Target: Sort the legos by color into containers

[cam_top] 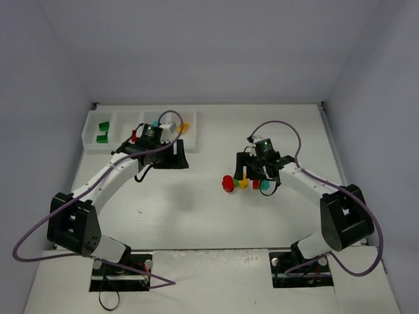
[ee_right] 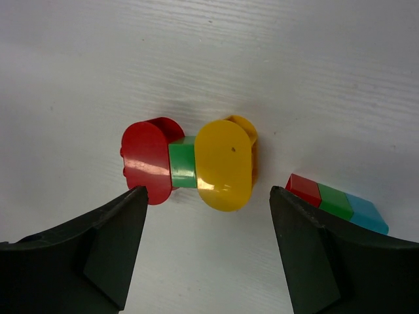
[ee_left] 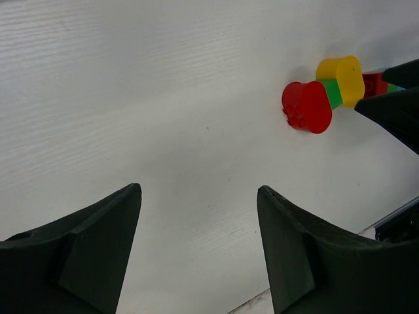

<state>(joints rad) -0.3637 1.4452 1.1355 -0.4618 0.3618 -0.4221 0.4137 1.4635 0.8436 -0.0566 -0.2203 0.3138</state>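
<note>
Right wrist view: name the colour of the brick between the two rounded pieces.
Green. The brick shows best in the right wrist view.

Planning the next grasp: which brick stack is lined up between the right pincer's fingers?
The red-green-yellow stack with rounded ends, centred on the gap of the right pincer; the flat red-green-blue stack lies off to one side.

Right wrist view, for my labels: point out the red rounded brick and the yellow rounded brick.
red rounded brick [ee_right: 145, 160], right wrist view, its flat face
yellow rounded brick [ee_right: 224, 163], right wrist view, its flat face
</note>
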